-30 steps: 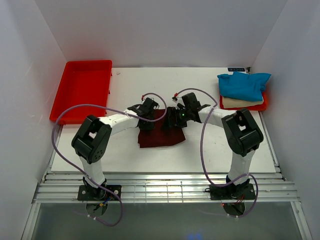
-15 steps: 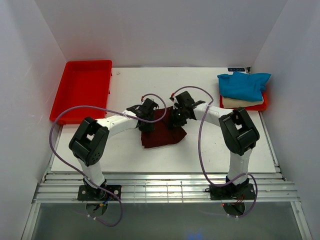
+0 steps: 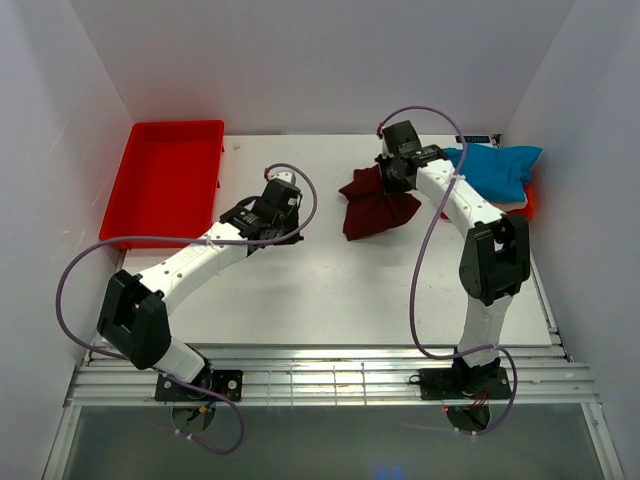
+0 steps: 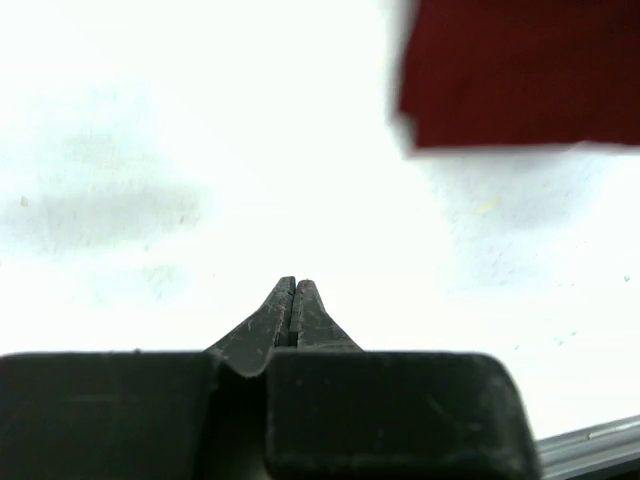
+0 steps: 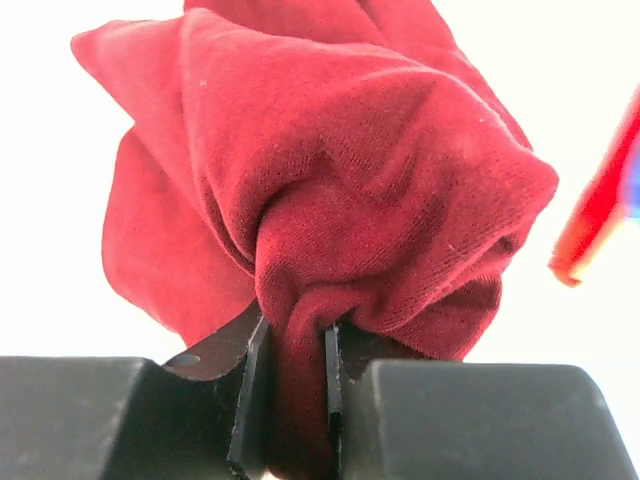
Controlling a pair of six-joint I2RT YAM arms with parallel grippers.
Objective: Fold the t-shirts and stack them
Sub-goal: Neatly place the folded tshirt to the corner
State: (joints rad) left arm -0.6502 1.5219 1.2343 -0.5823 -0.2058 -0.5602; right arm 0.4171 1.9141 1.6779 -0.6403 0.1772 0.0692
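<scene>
Right fingers (image 5: 250,400) are clamped on a thick bunched fold of the maroon t-shirt (image 5: 330,180), the cloth squeezed between them and spilling out above in crumpled rolls. Seen from above, that shirt hangs in a loose wad from the right arm a little right of the middle of the worktop (image 3: 300,300), toward the rear, just beside the blue t-shirt (image 3: 495,170) that lies folded on the red tray (image 3: 528,200) in the right rear corner. Whether the wad's lower edge touches the surface cannot be told. A second ago the maroon shirt lay flat as a folded square in the middle of the worktop with both arms bent over it, and half a second ago it was still there, slightly rumpled under the two wrists. Since then it has been carried back and to the right and has lost its flat shape. The right arm, then folded in toward the centre, is now stretched out toward the rear, its forearm crossing in front of the tray. Left fingers (image 4: 278,318) are pressed tightly together with nothing between them, poised over bare white surface, with a blurred straight edge of the maroon cloth showing in the upper right of their wrist view, well apart from the tips. The left arm has also changed: its elbow has swung out to the left and it now reaches diagonally across the worktop, off the shirt it was resting on before. The empty red tray on the left (image 3: 165,180) sits where it did.
</scene>
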